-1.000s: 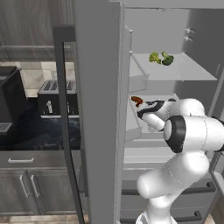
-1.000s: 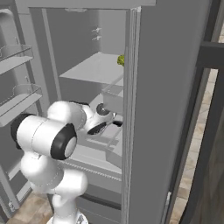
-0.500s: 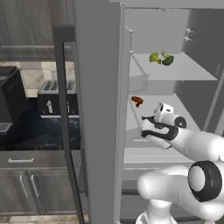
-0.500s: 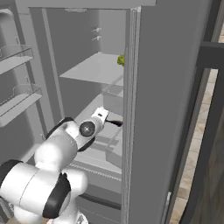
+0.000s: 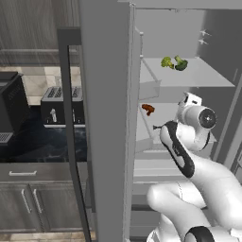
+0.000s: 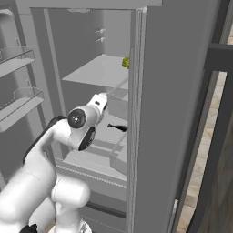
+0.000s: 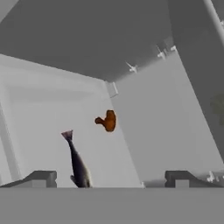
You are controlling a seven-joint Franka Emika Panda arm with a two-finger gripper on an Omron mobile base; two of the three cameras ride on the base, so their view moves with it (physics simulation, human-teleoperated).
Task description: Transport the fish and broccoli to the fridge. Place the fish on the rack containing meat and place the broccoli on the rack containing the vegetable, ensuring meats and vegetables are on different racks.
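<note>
Fingertips (image 7: 40, 178) stand wide apart at the bottom of the hand view, nothing between them, so the gripper (image 7: 109, 180) is spread and empty. Just beyond, the fish (image 7: 78, 162) lies on the pale middle rack (image 7: 39, 127), tail pointing away from the hand; its head end runs down to the bottom of that view. In the right base view the fish (image 6: 117, 128) shows as a dark sliver on the same rack, near the edge of the fridge wall (image 6: 154, 113). Farther along the rack sits the brown piece of meat (image 7: 107, 120), apart from the fish with bare shelf between them; the left base view has the meat (image 5: 148, 109) near the rack's left side. Open rack surface spreads to the left of both in the hand view.

The arm (image 5: 189, 142) reaches in at the height of this rack, its hand hidden behind the wrist in both base views.

Above, the upper rack (image 5: 208, 78) holds the broccoli (image 5: 180, 64) beside a lighter green vegetable (image 5: 166, 62), the two close together towards the back. The rest of that shelf is bare up to its front edge. The open fridge door (image 5: 106, 123) stands to the left.
</note>
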